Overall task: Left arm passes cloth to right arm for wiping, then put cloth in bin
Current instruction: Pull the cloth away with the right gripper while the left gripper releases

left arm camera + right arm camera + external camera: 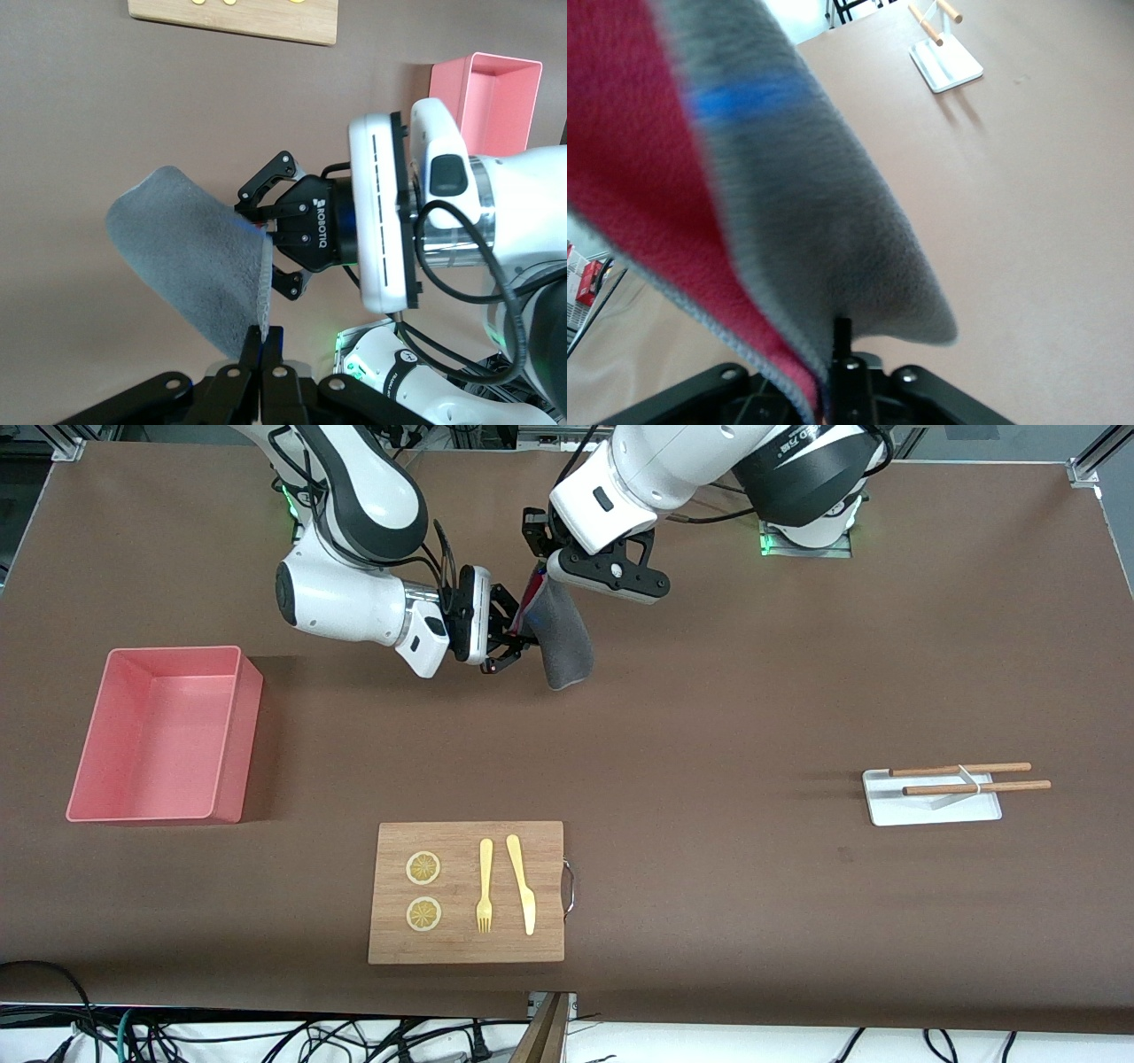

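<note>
**Both hands clamped on the cloth above the desk**

The pink bin (159, 735) stands on the desk (709, 691) toward the right arm's end, with nothing visible in it. The right arm (354, 593) reaches out sideways above the desk; its right hand (518, 633) has its thin fingers pressed together on the edge of the cloth (563, 638). The cloth hangs in the air, grey face outward, a strip of pink-red showing along its edge. The left arm (638, 478) comes down over it, and the left hand (554, 580) pinches the cloth's upper part, fingers together. Nearer the front camera lies a wooden cutting board (467, 893) with two lemon slices (423, 890), a yellow fork (485, 886) and knife (522, 884). Toward the left arm's end sits a white tray (930, 802) bearing two wooden sticks (970, 778).
</note>
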`<action>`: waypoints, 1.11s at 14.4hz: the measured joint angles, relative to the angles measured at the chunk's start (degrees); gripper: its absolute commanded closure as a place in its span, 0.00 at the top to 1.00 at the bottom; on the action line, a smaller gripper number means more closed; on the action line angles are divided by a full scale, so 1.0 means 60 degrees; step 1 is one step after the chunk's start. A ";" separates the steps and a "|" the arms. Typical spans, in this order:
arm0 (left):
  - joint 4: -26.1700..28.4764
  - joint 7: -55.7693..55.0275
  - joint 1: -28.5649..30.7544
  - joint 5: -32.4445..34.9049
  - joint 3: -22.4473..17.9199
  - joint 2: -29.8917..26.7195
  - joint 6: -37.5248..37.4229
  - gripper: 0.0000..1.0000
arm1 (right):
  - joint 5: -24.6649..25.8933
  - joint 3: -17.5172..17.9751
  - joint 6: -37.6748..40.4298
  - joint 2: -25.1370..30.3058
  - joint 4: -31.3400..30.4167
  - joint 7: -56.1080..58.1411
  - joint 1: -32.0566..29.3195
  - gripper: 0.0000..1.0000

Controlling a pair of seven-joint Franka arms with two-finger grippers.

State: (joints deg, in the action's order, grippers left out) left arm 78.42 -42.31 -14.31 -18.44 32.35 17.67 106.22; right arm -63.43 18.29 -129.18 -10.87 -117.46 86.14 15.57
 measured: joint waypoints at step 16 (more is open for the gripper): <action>-0.0043 0.0000 0.0003 0.0000 -0.0006 0.0000 0.0001 1.00 | 0.1847 -0.0799 0.1518 0.0057 0.0411 0.0000 -0.0764 0.00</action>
State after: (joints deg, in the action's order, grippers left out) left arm 78.16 -42.31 -14.29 -18.44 32.31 17.67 106.22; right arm -52.35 13.50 -120.07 -10.53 -114.99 86.13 10.99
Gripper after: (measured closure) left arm 0.004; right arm 0.978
